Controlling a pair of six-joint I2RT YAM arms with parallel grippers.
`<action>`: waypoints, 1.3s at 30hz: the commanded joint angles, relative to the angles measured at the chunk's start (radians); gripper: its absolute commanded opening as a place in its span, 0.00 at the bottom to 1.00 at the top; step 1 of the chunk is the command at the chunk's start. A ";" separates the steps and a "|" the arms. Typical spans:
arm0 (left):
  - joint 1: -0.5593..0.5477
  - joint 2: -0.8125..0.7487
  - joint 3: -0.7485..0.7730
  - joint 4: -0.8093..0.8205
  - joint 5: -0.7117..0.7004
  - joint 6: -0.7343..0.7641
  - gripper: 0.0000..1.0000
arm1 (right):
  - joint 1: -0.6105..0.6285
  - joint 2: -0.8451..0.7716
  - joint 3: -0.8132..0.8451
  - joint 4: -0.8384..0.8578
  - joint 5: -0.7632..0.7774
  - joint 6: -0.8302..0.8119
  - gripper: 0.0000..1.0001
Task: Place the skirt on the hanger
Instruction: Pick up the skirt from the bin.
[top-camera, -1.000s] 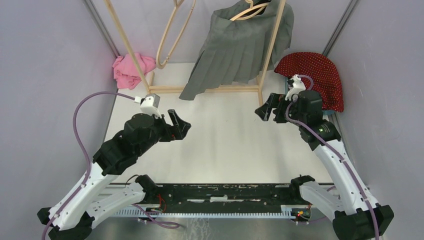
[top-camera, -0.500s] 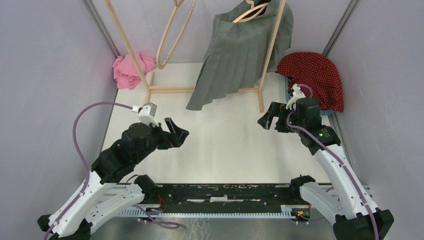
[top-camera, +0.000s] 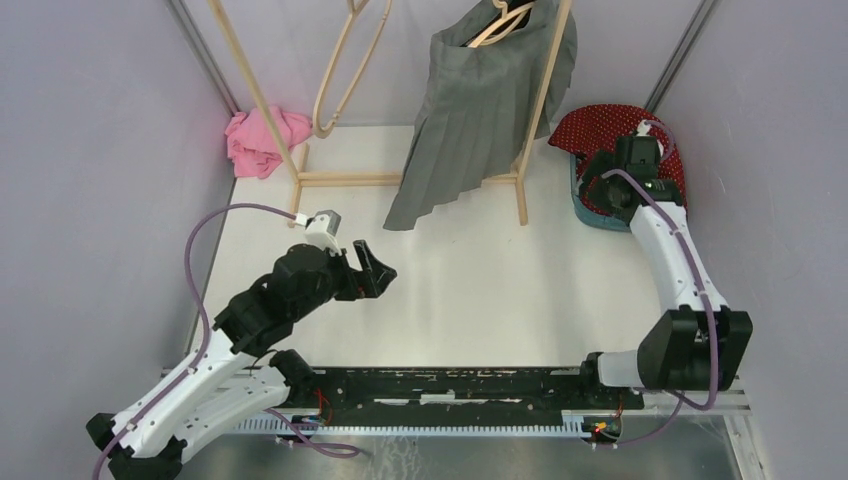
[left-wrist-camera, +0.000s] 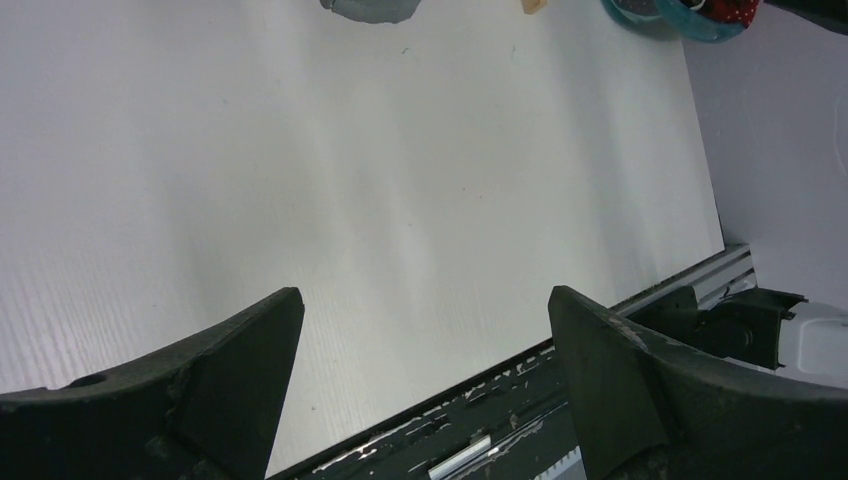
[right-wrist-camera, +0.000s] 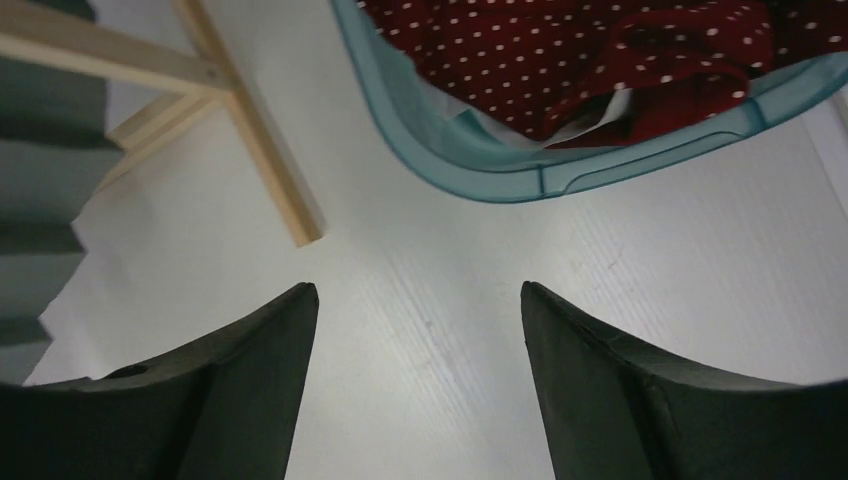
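Seeing skirt hanging on hanger, well apart from left gripper and right gripper, both gaping, empty. Noting right gripper swung back near basket; skirt seemingly hanging straighter.

— Where's the skirt?
— On the hanger, far wooden rack, hem near the bench.
— The arms?
— Left fingers hover mid-bench; right arm reaches the far-right basket of red dotted cloth
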 joint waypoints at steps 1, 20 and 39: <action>-0.003 -0.008 -0.035 0.137 0.065 0.008 0.99 | -0.089 0.065 0.071 0.022 0.096 0.030 0.79; -0.003 0.060 -0.143 0.283 0.139 0.007 0.99 | -0.241 0.262 0.042 0.148 0.109 0.196 0.61; -0.001 0.092 -0.146 0.288 0.123 0.030 0.99 | -0.243 0.450 0.113 0.205 0.190 0.235 0.30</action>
